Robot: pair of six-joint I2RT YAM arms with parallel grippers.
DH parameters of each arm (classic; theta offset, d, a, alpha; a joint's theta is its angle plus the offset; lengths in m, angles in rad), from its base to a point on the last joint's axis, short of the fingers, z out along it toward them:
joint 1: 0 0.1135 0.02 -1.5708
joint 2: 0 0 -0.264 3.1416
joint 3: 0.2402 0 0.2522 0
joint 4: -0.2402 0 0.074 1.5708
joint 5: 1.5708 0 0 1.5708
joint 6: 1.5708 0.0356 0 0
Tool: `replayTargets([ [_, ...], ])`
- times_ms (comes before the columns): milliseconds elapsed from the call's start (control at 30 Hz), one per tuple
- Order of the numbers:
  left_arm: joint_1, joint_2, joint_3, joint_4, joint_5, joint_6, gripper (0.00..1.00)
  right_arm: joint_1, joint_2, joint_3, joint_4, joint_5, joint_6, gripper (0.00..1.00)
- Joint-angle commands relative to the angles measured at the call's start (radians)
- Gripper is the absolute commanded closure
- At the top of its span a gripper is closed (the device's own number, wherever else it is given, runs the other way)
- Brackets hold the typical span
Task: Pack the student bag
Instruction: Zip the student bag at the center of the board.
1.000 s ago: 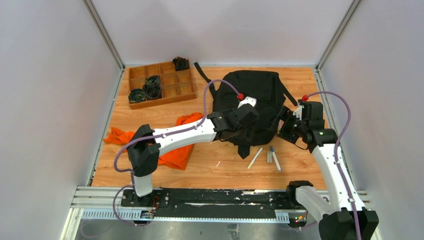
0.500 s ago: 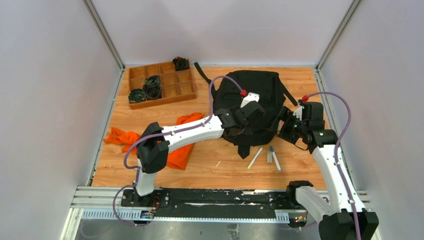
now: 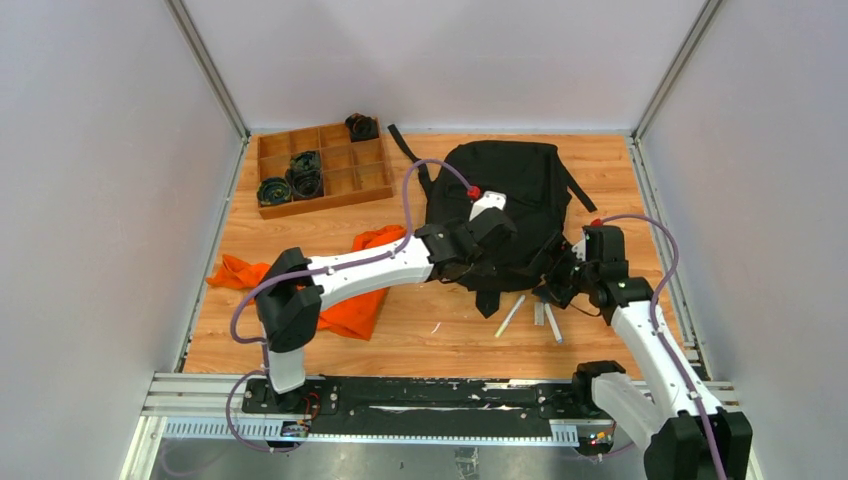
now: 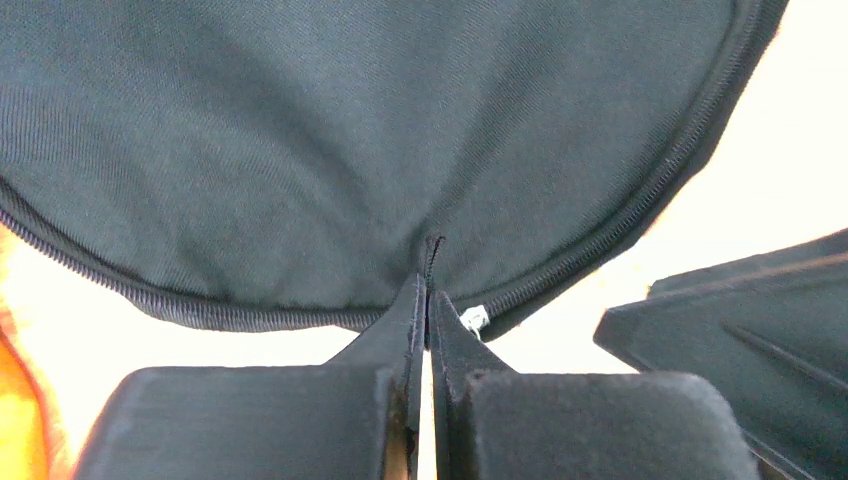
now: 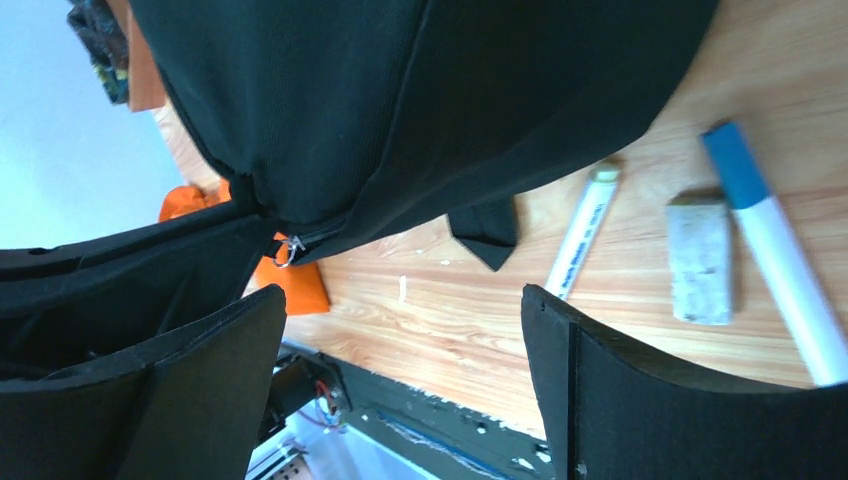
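Zipper pull at near edge of student bag (image 4: 350,130) pinched in closed left gripper (image 4: 428,290); right gripper (image 5: 403,295) wide open above desk (image 3: 430,330) by bag's near-right corner, marker (image 5: 775,250) beside.

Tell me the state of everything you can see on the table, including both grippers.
student bag: lying flat, zipper pull held.
left gripper: shut on the bag's zipper pull.
right gripper: open, empty, beside the bag.
white pen: lying loose on the table.
blue-capped marker: capped, lying loose.
eraser: lying between pen and marker.
orange cloth: crumpled.
wooden tray: some compartments hold black parts.
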Motion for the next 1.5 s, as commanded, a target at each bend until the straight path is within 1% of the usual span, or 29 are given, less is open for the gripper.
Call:
replayTargets([
  [0, 0.004, -0.124, -0.068, 0.101, 0.043, -0.011, 1.00, 0.087, -0.009, -0.009, 0.131, 0.029, 0.155, 0.09],
  [67, 0.004, -0.148, -0.086, 0.117, 0.064, -0.007, 1.00, 0.103, 0.011, -0.024, 0.168, 0.051, 0.194, 0.11],
  [100, 0.004, -0.158, -0.094, 0.124, 0.074, -0.002, 1.00, 0.106, 0.022, -0.033, 0.194, 0.063, 0.212, 0.14],
  [167, 0.005, -0.172, -0.106, 0.135, 0.083, 0.004, 1.00, 0.108, 0.044, -0.052, 0.250, 0.074, 0.239, 0.25],
  [300, 0.005, -0.205, -0.126, 0.163, 0.110, 0.032, 1.00, 0.114, 0.098, -0.026, 0.279, 0.079, 0.238, 0.58],
  [333, 0.005, -0.214, -0.130, 0.170, 0.115, 0.043, 1.00, 0.114, 0.108, -0.016, 0.277, 0.074, 0.235, 0.69],
  [400, 0.005, -0.232, -0.136, 0.174, 0.111, 0.062, 1.00, 0.116, 0.117, 0.001, 0.271, 0.067, 0.221, 0.95],
  [433, 0.005, -0.243, -0.139, 0.174, 0.105, 0.073, 1.00, 0.116, 0.114, 0.010, 0.253, 0.074, 0.211, 1.00],
  [567, 0.013, -0.290, -0.147, 0.168, 0.064, 0.123, 1.00, 0.114, 0.060, 0.028, 0.184, 0.102, 0.172, 1.00],
  [633, 0.035, -0.314, -0.154, 0.162, 0.060, 0.145, 1.00, 0.114, 0.021, 0.030, 0.140, 0.122, 0.151, 1.00],
  [800, 0.108, -0.365, -0.187, 0.152, 0.057, 0.188, 1.00, 0.114, -0.076, 0.028, 0.015, 0.185, 0.109, 1.00],
  [900, 0.163, -0.400, -0.226, 0.150, 0.055, 0.198, 1.00, 0.112, -0.131, 0.014, -0.023, 0.226, 0.097, 1.00],
  [1167, 0.272, -0.483, -0.328, 0.172, 0.064, 0.216, 1.00, 0.110, -0.117, 0.009, -0.051, 0.232, 0.073, 1.00],
  [1267, 0.289, -0.506, -0.362, 0.168, 0.086, 0.235, 1.00, 0.110, -0.105, 0.024, -0.052, 0.221, 0.041, 1.00],
  [1333, 0.289, -0.518, -0.393, 0.165, 0.127, 0.233, 1.00, 0.110, -0.088, 0.041, -0.057, 0.205, 0.001, 0.99],
  [1367, 0.289, -0.520, -0.407, 0.167, 0.157, 0.224, 0.92, 0.111, -0.081, 0.054, -0.075, 0.206, -0.016, 0.87],
  [1400, 0.289, -0.520, -0.424, 0.166, 0.186, 0.211, 0.77, 0.110, -0.074, 0.070, -0.096, 0.210, -0.038, 0.76],
  [1433, 0.289, -0.518, -0.439, 0.171, 0.214, 0.193, 0.66, 0.110, -0.070, 0.086, -0.120, 0.212, -0.058, 0.68],
  [1467, 0.289, -0.511, -0.451, 0.178, 0.250, 0.177, 0.60, 0.110, -0.067, 0.106, -0.133, 0.215, -0.077, 0.62],
])
